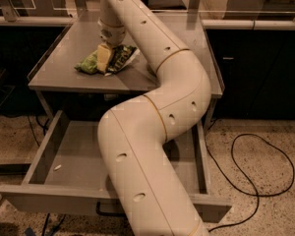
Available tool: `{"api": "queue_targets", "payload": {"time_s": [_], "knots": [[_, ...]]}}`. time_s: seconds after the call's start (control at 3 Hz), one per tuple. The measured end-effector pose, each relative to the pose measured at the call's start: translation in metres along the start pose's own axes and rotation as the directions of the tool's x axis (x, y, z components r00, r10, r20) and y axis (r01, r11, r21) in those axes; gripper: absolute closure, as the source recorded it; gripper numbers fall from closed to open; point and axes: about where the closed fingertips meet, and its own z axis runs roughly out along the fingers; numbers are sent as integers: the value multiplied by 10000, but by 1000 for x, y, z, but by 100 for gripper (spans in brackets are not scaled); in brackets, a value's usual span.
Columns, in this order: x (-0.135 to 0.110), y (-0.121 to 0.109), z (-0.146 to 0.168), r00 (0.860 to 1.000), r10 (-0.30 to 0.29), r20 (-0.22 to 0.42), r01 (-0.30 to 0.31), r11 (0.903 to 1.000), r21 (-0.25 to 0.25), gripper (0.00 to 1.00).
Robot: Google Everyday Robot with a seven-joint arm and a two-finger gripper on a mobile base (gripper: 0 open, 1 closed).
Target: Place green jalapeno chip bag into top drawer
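Caught mid-task with the gripper [105, 58] set down on the green jalapeno chip bag [122, 58], in the left half of the tabletop [64, 50], nearer the front edge than the back edge. Found the pincer clamped on the foil. Showed the bag crumpled and resting on the grey surface, not lifted, short of the front-left corner and well apart from the right edge.

Below the front edge, found the top drawer [54, 199] pulled well out, its grey floor bare but for one small pale scrap [57, 167] near the left wall, and the dark loop handle [108, 212] peeping under the front panel. Spanned much of that open drawer with the cream arm [152, 146], bent from the lower foreground up towards the back edge of the tabletop. Past the right edge, noted a black cable [265, 146] looped on the speckled floor.

Judged the job as early yet: drawer already open, bag reached but not raised. Left to do, by the look of it: lifting clear of the tabletop, carrying out past the front edge, lowering into the drawer and letting go. Probably favoured the drawer's left side for the drop, with the elbow crowding its right.
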Motion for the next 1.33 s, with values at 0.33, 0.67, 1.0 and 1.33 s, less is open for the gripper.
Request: {"api": "queue_targets", "payload": {"time_s": [0.33,0.67,1.0,1.33], "knots": [[-2,-1,-3,9999,-31,117,30,10000,77,100],[-15,-4,-38,9960,-293,846,245,9980,574,100],[-19,-7,-34,9950,-299,957,238,9976,647,100],[-22,-10,-35,9936,-362,1065,282,9967,760,100]]}}
